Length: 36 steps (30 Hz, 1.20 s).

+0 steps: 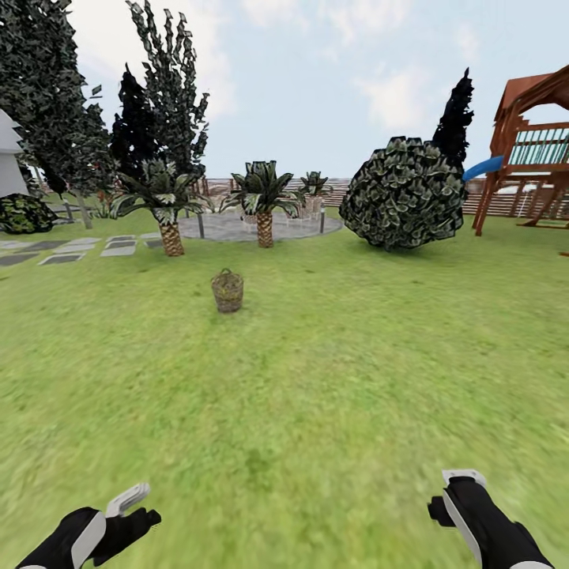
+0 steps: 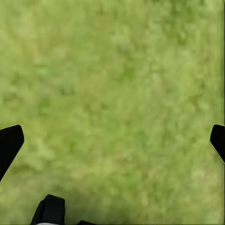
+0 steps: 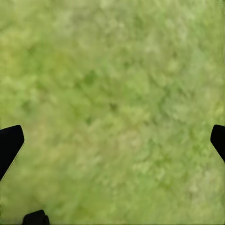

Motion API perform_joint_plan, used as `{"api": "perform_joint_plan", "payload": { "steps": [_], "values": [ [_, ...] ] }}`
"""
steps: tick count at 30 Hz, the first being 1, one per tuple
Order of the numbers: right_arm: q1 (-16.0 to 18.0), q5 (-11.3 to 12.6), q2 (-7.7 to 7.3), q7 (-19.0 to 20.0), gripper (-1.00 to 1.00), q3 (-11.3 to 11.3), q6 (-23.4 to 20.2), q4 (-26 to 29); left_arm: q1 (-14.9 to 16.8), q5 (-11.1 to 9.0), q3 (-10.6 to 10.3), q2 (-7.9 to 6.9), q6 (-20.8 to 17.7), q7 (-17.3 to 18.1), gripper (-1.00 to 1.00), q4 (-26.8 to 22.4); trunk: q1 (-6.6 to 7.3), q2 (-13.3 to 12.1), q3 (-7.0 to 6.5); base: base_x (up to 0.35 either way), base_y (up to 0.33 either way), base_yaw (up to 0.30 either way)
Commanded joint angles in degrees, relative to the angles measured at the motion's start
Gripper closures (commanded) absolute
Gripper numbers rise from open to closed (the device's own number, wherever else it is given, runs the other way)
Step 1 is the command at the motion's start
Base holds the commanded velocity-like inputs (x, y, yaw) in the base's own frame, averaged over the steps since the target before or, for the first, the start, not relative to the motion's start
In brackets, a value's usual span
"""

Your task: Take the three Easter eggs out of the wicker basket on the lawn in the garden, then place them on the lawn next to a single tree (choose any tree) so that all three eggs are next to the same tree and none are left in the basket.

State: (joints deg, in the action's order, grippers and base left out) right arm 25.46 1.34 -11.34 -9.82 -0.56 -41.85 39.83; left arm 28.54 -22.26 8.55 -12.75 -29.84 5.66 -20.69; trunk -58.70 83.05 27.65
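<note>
On the lawn (image 1: 316, 379), the wicker basket (image 1: 227, 291) stands upright, mouth skyward.

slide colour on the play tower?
Blue; the slide shows beside the brown tower, best in the head view.

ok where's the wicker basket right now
In the head view the wicker basket stands on the lawn ahead, slightly left of centre, well beyond both grippers and short of the two small palms by the paved circle.
</note>
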Motion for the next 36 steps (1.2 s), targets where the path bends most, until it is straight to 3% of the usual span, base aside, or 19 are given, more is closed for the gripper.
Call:
{"api": "perform_joint_plan", "payload": {
  "steps": [1,33,36],
  "values": [
    [0.0,0.2,0.02,-0.2,-1.0,0.0,-0.3,0.1,0.0,0.0,0.4,0.02,-0.4,0.2,-1.0,-0.1,-0.03,0.0,0.06,0.325,0.0,0.0],
    [0.0,0.3,0.07,-0.2,-1.0,-0.2,-0.2,0.0,0.0,0.0,0.4,-0.09,-0.3,0.3,-1.0,-0.1,-0.03,0.0,0.06,0.325,0.0,0.0],
    [0.0,0.3,0.01,-0.2,-1.0,-0.3,-0.2,0.0,0.0,0.0,0.6,-0.87,-0.4,0.4,-1.0,-0.6,-0.03,0.0,0.06,0.325,0.0,0.0]
  ]
}}
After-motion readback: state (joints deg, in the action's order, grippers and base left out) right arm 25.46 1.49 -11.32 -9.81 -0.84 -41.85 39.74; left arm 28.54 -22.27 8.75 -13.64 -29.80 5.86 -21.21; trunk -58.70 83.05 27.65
